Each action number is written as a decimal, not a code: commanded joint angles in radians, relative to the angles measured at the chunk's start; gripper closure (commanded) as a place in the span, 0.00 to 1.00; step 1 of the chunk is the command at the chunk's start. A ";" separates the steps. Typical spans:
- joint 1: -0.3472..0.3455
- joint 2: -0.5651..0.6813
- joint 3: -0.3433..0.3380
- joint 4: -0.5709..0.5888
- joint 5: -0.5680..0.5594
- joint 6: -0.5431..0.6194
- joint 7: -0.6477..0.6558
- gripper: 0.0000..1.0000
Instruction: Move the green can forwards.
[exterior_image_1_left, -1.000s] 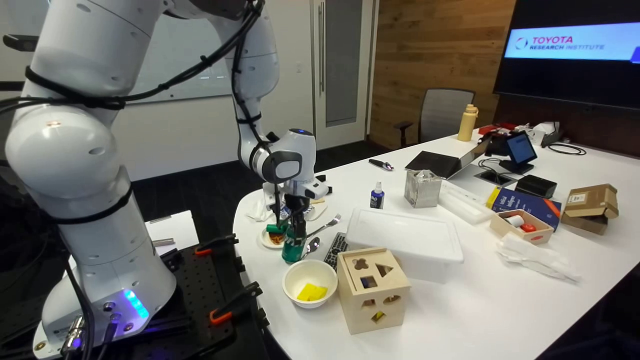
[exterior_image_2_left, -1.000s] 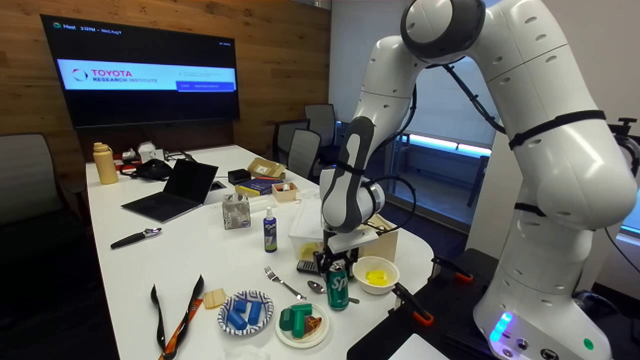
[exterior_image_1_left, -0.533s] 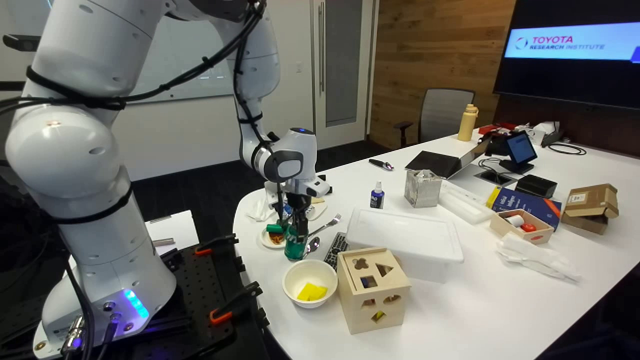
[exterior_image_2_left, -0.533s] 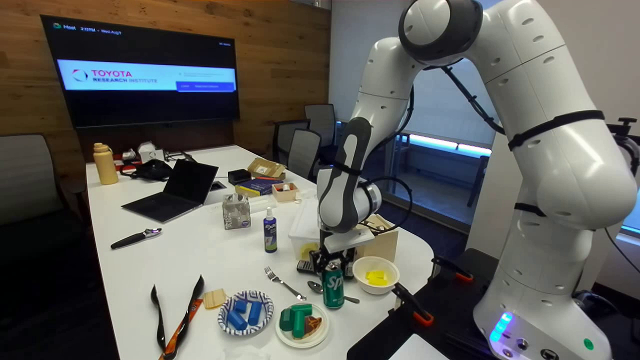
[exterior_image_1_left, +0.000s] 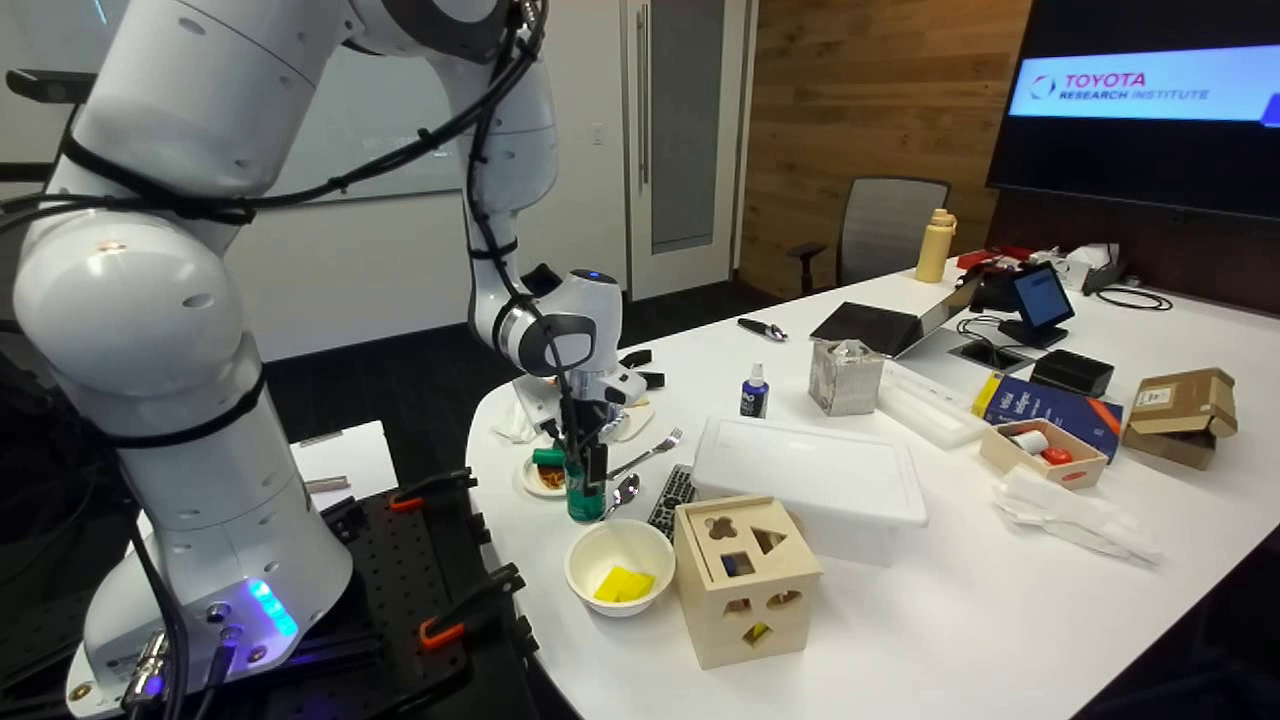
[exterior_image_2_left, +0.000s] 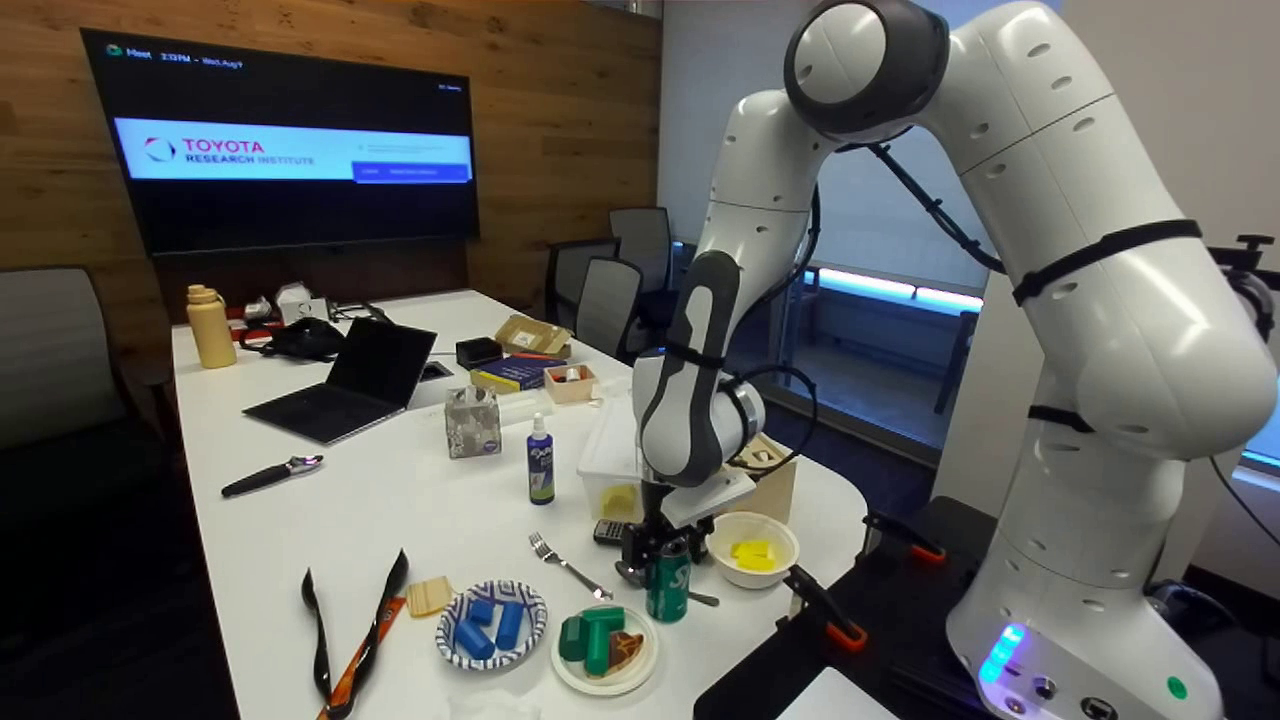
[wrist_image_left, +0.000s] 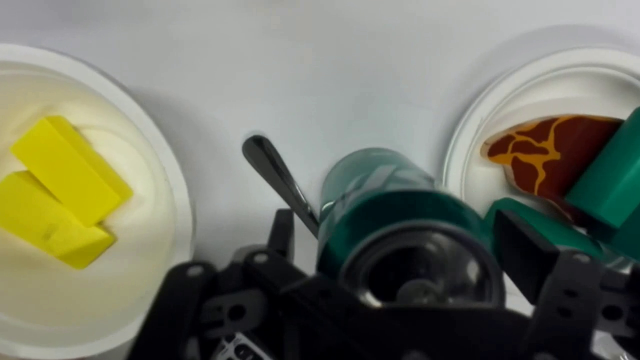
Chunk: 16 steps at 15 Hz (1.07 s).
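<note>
Assessing dark green cylindrical metal can: grip not yet closed

Handling, judged: thin-walled, easily dented, smooth and possibly slippery; fill unknown, so weight uncertain. Recommended hold: light, even pinch on the straight wall below the rim. Black two-fingered gripper: jaws parted astride the can; a gap shows on the side toward the off-white round bowl, far-side contact unconfirmed. Can stands upright near that bowl. Appearance: green wall, white lettering partly legible, silvery top
</note>
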 joint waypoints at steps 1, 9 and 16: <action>0.026 -0.050 -0.011 -0.041 -0.011 -0.024 -0.021 0.00; 0.160 -0.247 -0.115 -0.094 -0.074 -0.130 0.045 0.00; 0.119 -0.382 -0.099 -0.033 -0.239 -0.388 0.148 0.00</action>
